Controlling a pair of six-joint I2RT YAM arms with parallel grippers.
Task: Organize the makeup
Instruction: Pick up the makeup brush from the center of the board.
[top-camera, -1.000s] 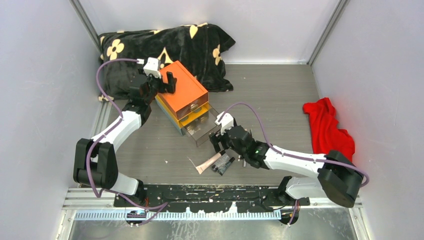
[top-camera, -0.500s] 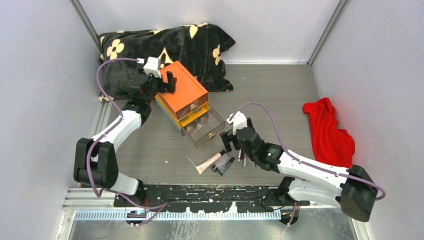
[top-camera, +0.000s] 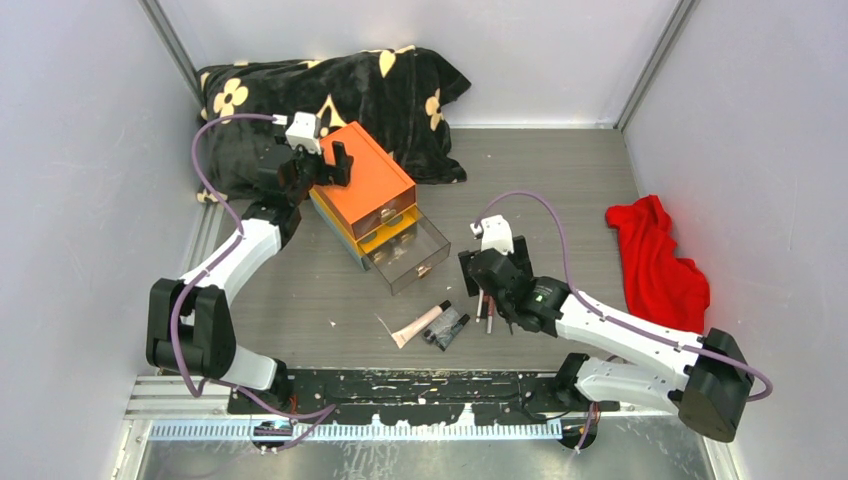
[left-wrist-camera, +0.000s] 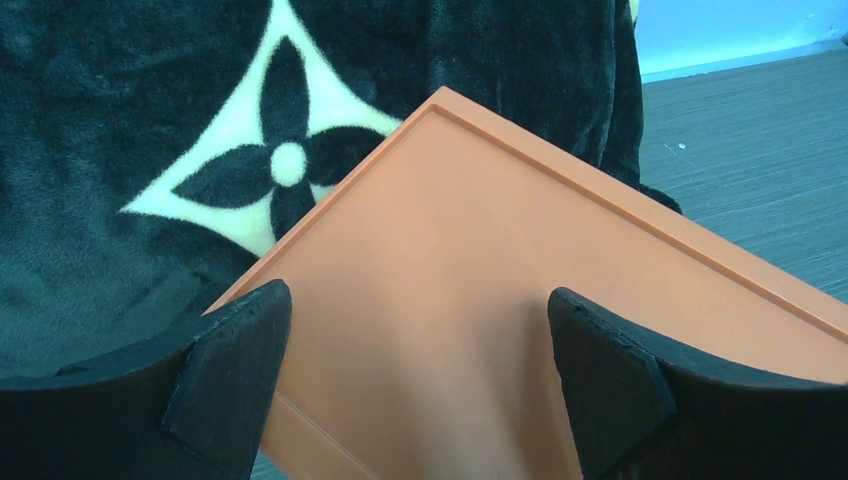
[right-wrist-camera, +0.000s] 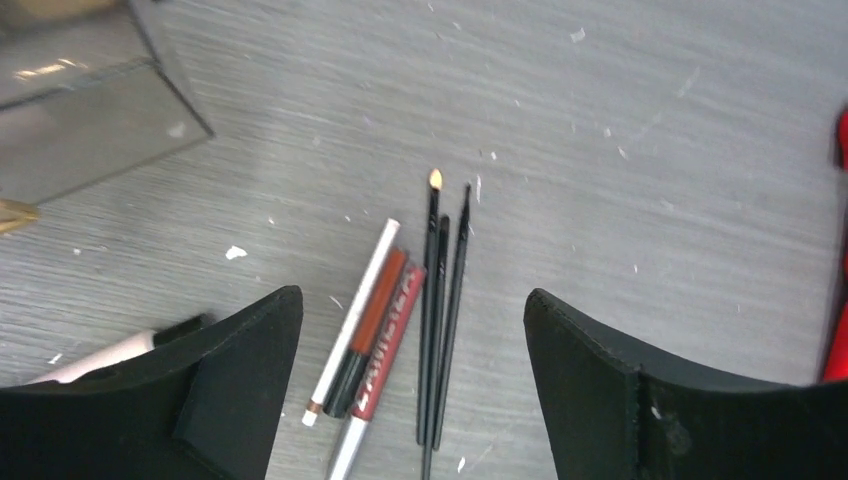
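The makeup lies on the table in front of the orange box (top-camera: 372, 178): a pinkish tube (top-camera: 418, 324), a black tube (top-camera: 447, 327) and thin pencils (top-camera: 487, 309). In the right wrist view a white pencil (right-wrist-camera: 352, 318), a red pencil (right-wrist-camera: 388, 340) and thin black brushes (right-wrist-camera: 441, 320) lie side by side. My right gripper (top-camera: 489, 281) is open and empty just above them (right-wrist-camera: 412, 330). My left gripper (top-camera: 335, 163) is open with its jaws over the box's orange top (left-wrist-camera: 480, 250), holding nothing. No compacts are in view.
The box's clear lower drawer (top-camera: 408, 256) stands pulled out toward the makeup; its corner shows in the right wrist view (right-wrist-camera: 90, 110). A black blanket with cream flowers (top-camera: 330, 90) lies behind the box. A red cloth (top-camera: 655, 262) lies at the right wall.
My right gripper has moved right and away from the open drawer, from above the tubes to above the pencils. The left arm has not moved.
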